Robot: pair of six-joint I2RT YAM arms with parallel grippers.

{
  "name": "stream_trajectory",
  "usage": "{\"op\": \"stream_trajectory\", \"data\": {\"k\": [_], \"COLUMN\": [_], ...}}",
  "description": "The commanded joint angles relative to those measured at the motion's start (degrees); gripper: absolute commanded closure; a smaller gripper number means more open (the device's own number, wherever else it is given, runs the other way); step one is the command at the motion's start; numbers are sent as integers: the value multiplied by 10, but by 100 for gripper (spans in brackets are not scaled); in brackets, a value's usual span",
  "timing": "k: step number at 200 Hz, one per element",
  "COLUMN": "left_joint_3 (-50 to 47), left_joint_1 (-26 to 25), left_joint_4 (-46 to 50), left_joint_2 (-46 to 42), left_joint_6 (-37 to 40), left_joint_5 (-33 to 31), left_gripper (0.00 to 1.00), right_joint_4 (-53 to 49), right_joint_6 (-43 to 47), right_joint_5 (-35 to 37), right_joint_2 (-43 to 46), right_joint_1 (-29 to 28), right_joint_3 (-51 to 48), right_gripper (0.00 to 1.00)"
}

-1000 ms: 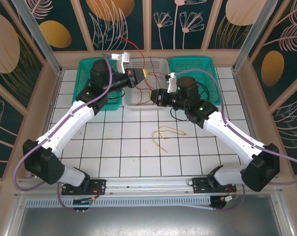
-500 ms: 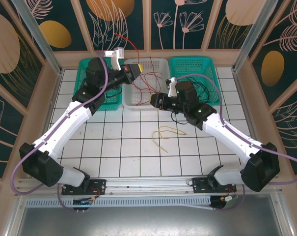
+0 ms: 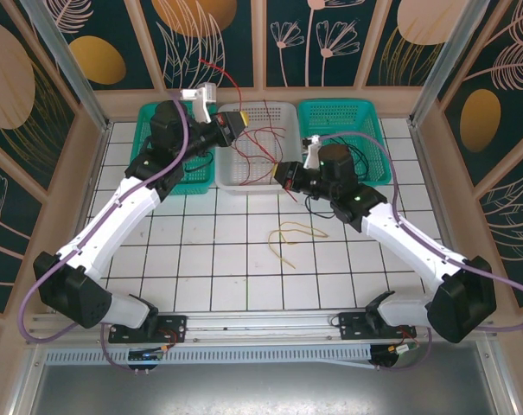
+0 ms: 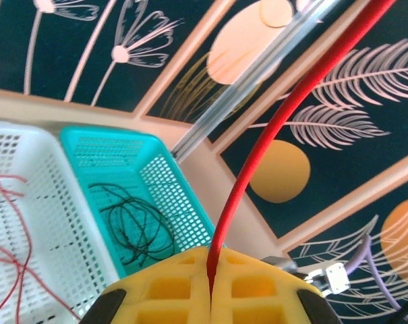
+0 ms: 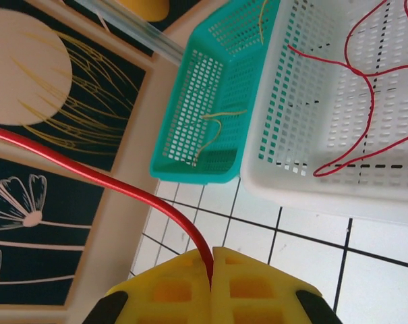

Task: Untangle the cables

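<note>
My left gripper [image 3: 233, 124] hangs over the white basket's [image 3: 254, 179] back left corner, yellow pads shut on a red cable [image 4: 257, 155] [image 3: 218, 71] that arcs up out of the jaws. More red cable loops [image 3: 263, 143] trail down into the white basket. At that basket's front right edge, my right gripper [image 3: 281, 177] is shut on a red cable [image 5: 123, 177] too; it curves away to the left from the closed pads. Black cables [image 3: 358, 154] lie in the right teal basket [image 3: 375, 111]. A pale yellow cable [image 3: 292, 235] lies on the tiles.
The left teal basket [image 5: 190, 115] holds pale yellow wires [image 5: 216, 125]. A loose black strand [image 3: 315, 202] dangles under my right wrist. Wooden walls close off the back and sides behind the three baskets. White tiles [image 3: 218, 268] stretch from the baskets to the arm bases.
My right gripper has closed onto a red cable and drawn slightly right. My left gripper rose and pulled back-left with its red cable, and is still moving.
</note>
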State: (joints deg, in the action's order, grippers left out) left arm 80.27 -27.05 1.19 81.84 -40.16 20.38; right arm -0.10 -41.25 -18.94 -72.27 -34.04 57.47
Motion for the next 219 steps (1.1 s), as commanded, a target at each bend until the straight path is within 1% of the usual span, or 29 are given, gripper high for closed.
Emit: {"op": "stream_trajectory", "data": {"k": [1, 12, 24, 38, 53, 69, 82, 103, 119, 121, 132, 139, 145, 147, 169, 184, 200, 206, 208, 214, 219], "left_joint_3": [9, 6, 10, 44, 89, 155, 206, 291, 403, 417, 500, 533, 527, 523, 467, 383, 265, 224, 212, 185, 165], "left_joint_1": [25, 36, 45, 46, 48, 51, 51, 53, 56, 56, 56, 57, 59, 59, 60, 60, 60, 60, 60, 60, 60], "left_joint_4": [34, 44, 53, 90, 134, 168, 177, 195, 247, 254, 301, 324, 321, 319, 310, 284, 240, 226, 223, 219, 220], "left_joint_2": [9, 17, 33, 75, 126, 192, 234, 302, 374, 384, 438, 463, 465, 464, 431, 373, 285, 254, 245, 222, 206], "left_joint_6": [-28, -38, -41, -15, 18, 44, 51, 58, 73, 75, 88, 92, 92, 93, 113, 120, 122, 121, 121, 122, 121], "left_joint_5": [-51, -57, -45, -34, -43, -41, -32, -40, -46, -47, -61, -71, -77, -79, -97, -98, -127, -138, -140, -144, -145], "left_gripper": [100, 100, 100, 100, 100, 100, 100, 100, 100, 97, 57, 38, 6, 3, 1, 1, 1, 1, 1, 1, 1], "right_joint_4": [57, 65, 76, 105, 113, 97, 71, 18, 17, 19, 24, 26, 23, 21, -6, -36, -43, -37, -36, -33, -33], "right_joint_6": [-46, -48, -49, -52, -52, -43, -28, 7, 23, 25, 32, 37, 42, 44, 71, 86, 93, 94, 94, 91, 87], "right_joint_5": [-22, -33, -53, -79, -87, -77, -64, -27, -11, -10, -7, -6, -5, -4, 11, 15, 27, 33, 35, 42, 46], "right_joint_2": [23, 22, 17, 18, 21, 15, -7, -73, -123, -130, -168, -195, -218, -227, -311, -363, -386, -386, -386, -387, -388], "right_joint_1": [15, 15, 15, 15, 15, 15, 16, 21, 24, 24, 24, 24, 24, 24, 24, 24, 24, 24, 36, 42, 44], "right_joint_3": [-21, -22, -23, -30, -31, -20, -1, 44, 69, 72, 95, 113, 130, 136, 206, 251, 265, 263, 262, 261, 260], "right_gripper": [100, 100, 100, 100, 100, 100, 100, 100, 100, 100, 100, 100, 100, 100, 100, 90, 79, 78, 78, 78, 80]}}
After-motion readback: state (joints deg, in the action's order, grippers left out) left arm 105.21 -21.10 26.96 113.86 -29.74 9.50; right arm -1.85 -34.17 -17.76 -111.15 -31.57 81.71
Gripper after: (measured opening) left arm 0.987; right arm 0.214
